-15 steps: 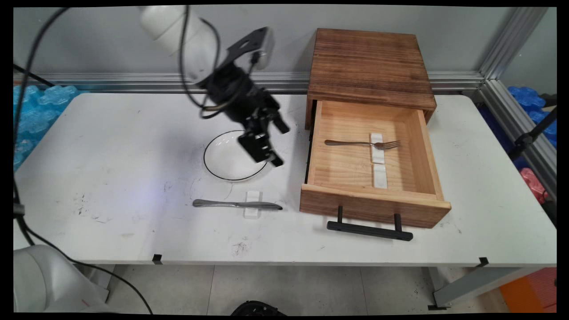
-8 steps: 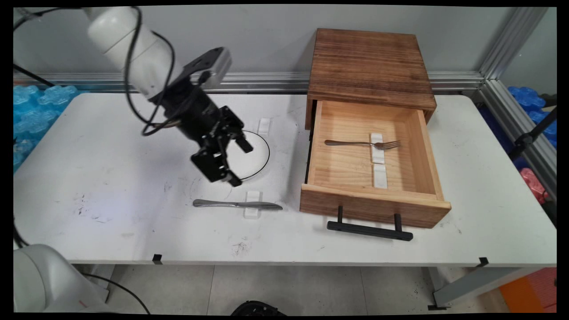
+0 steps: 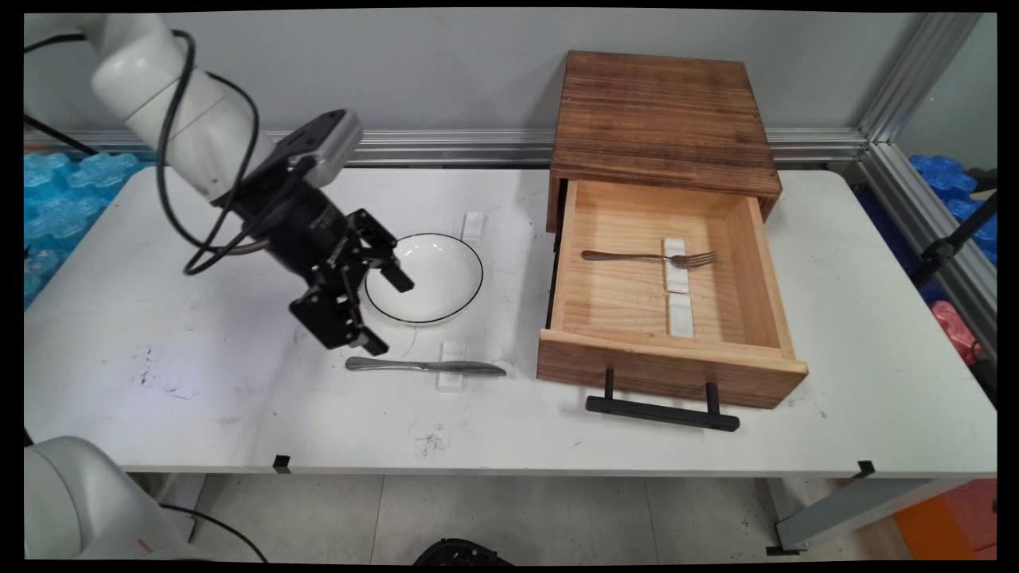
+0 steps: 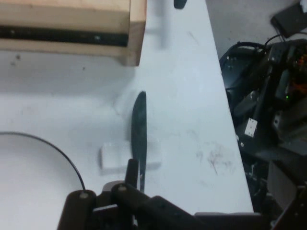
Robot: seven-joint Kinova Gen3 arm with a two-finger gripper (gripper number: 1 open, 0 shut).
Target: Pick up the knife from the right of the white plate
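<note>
No brand name, label or other writing can be read on any item. The black end effector point(image 3: 388, 313) hangs above the white worktop point(image 3: 199, 398) with its two fingers spread apart and nothing between them; one fingertip lies over the left rim of the bowl point(image 3: 426, 278), the other just above the handle end of the knife point(image 3: 424, 367). The bowl is round, white and glossy, with a thin black line around its rim, and stands left of the drawer unit. The knife point(image 4: 138, 134) is plain grey metal with a smooth rounded handle; it lies flat, parallel to the worktop's near edge, and its blade crosses a small white rectangular rest point(image 3: 450, 366). A second white rest point(image 3: 473, 226) lies just beyond the far rim of the bowl. The wooden cabinet point(image 3: 661, 119) has a dark, strongly grained top. Its pale drawer point(image 3: 669, 366) is pulled out towards the near side and carries a straight black bar handle point(image 3: 661, 412) on two posts. Inside the drawer a metal fork point(image 3: 649, 256) lies crosswise, tines to the right, with its neck resting on a white block point(image 3: 678, 286).
</note>
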